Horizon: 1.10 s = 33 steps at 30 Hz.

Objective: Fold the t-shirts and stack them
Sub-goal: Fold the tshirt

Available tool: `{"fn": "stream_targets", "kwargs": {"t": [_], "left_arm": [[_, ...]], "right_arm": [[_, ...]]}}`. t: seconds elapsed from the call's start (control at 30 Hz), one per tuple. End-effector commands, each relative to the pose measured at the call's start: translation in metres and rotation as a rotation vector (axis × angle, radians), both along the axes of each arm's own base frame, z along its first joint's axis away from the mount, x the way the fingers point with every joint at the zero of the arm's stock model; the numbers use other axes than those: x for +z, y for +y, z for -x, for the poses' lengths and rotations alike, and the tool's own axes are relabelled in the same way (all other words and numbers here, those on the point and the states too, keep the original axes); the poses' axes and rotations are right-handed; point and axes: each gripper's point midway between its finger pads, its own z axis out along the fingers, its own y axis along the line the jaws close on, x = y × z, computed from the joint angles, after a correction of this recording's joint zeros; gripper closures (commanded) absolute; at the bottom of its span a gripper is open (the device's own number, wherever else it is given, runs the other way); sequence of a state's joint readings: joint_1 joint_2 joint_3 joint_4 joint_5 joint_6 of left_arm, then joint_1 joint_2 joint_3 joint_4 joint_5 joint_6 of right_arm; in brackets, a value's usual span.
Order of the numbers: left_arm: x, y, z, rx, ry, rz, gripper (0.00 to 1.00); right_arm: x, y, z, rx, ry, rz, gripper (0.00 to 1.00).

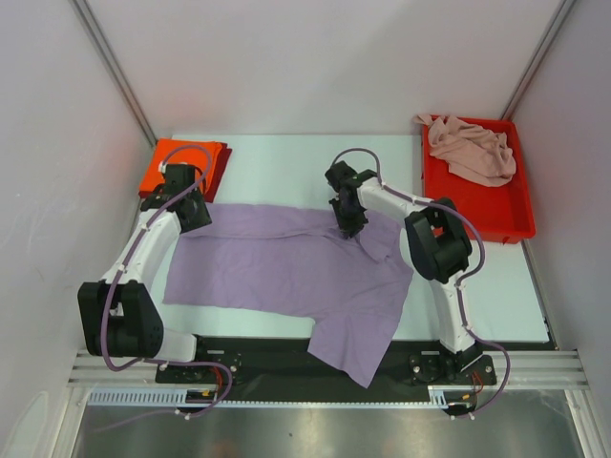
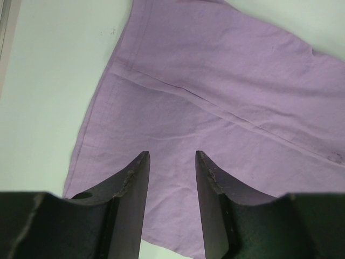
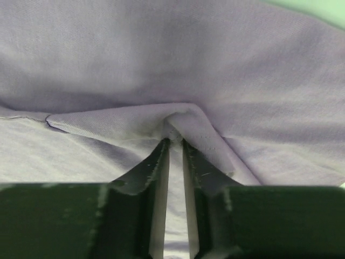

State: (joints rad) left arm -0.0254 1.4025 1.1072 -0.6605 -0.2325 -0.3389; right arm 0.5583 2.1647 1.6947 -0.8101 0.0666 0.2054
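Observation:
A large lavender-purple t-shirt [image 1: 286, 267] lies spread across the table, one part hanging over the near edge. My right gripper [image 1: 347, 227] is at its far right edge and is shut on a pinched fold of the purple cloth [image 3: 178, 127]. My left gripper [image 1: 194, 212] hovers open over the shirt's far left corner [image 2: 178, 108], holding nothing. A folded orange-red shirt [image 1: 181, 167] lies at the far left. A pale pink shirt [image 1: 473, 148] is crumpled in the red tray [image 1: 496, 215]. The dark red shirt is folded under the orange-red one.
The red plastic tray stands at the far right of the table. White walls with metal rails [image 1: 115, 72] close in the left, right and back. A black strip [image 1: 277, 358] runs along the near edge by the arm bases.

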Motion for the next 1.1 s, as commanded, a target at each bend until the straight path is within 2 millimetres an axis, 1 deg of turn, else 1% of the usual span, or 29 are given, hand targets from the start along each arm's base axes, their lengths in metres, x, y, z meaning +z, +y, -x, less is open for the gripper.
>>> {"fn": "stream_targets", "kwargs": {"t": [0.0,0.03,0.07,0.13,0.27,0.3,0.33,0.37,0.4,0.43,0.5,0.53,0.57,0.63,0.67,0.73,0.77,0.8,0.87,0.9,1.0,1.07], "left_arm": [[0.008,0.004,0.002,-0.003,-0.027,-0.015,0.55],[0.009,0.004,0.001,-0.003,-0.028,-0.015,0.55],[0.010,0.004,0.001,-0.003,-0.030,-0.015,0.55],[0.010,0.004,0.002,-0.004,-0.031,-0.014,0.55],[0.010,0.003,0.003,-0.003,-0.031,-0.009,0.55],[0.010,0.003,0.003,-0.003,-0.031,-0.009,0.55],[0.011,0.003,0.002,-0.003,-0.034,-0.009,0.55],[0.011,0.003,0.002,-0.003,-0.035,-0.009,0.55],[0.013,0.004,0.002,-0.003,-0.038,-0.011,0.55],[0.014,0.004,0.002,-0.004,-0.039,-0.014,0.55],[0.016,0.005,0.002,-0.003,-0.045,-0.018,0.55],[0.017,0.005,0.003,-0.003,-0.045,-0.018,0.55],[0.017,0.005,0.004,-0.002,-0.043,-0.020,0.55],[0.017,0.005,0.004,-0.002,-0.045,-0.016,0.55],[0.017,0.005,0.005,-0.002,-0.045,-0.016,0.55],[0.017,0.004,0.006,-0.003,-0.044,-0.015,0.55],[0.015,0.004,0.007,-0.004,-0.038,-0.014,0.55],[0.015,0.004,0.007,-0.003,-0.038,-0.015,0.55],[0.014,0.005,0.009,-0.005,-0.034,-0.018,0.55],[0.016,0.005,0.009,-0.005,-0.037,-0.018,0.55],[0.016,0.005,0.010,-0.008,-0.034,-0.021,0.55],[0.016,0.005,0.011,-0.011,-0.032,-0.023,0.55]], "right_arm": [[0.007,0.000,-0.017,-0.008,-0.047,0.006,0.82],[0.008,0.002,-0.017,-0.005,-0.051,-0.002,0.85],[0.011,0.002,-0.018,-0.008,-0.057,-0.005,0.93],[0.017,0.004,-0.018,-0.011,-0.060,-0.015,0.99],[0.031,0.005,-0.014,-0.011,-0.061,-0.037,1.00],[0.036,0.003,-0.009,-0.022,-0.045,-0.038,1.00],[0.042,0.009,-0.005,-0.016,-0.029,-0.070,1.00],[0.045,0.011,0.000,-0.019,-0.013,-0.082,1.00],[0.055,0.014,0.009,-0.024,0.010,-0.110,1.00],[0.060,0.022,0.018,-0.014,0.043,-0.156,1.00],[0.072,0.030,0.036,-0.024,0.098,-0.215,1.00],[0.076,0.033,0.043,-0.028,0.116,-0.234,1.00],[0.074,0.035,0.054,-0.030,0.153,-0.244,1.00],[0.082,0.044,0.069,-0.054,0.202,-0.306,1.00],[0.078,0.047,0.078,-0.057,0.231,-0.313,1.00],[0.081,0.055,0.092,-0.062,0.268,-0.340,1.00],[0.081,0.063,0.098,-0.048,0.273,-0.349,1.00],[0.078,0.066,0.106,-0.044,0.301,-0.358,1.00],[0.075,0.075,0.116,-0.042,0.323,-0.368,1.00],[0.071,0.077,0.123,-0.046,0.347,-0.369,1.00],[0.066,0.088,0.137,-0.038,0.365,-0.375,1.00],[0.059,0.089,0.143,-0.036,0.385,-0.364,0.98]]}}
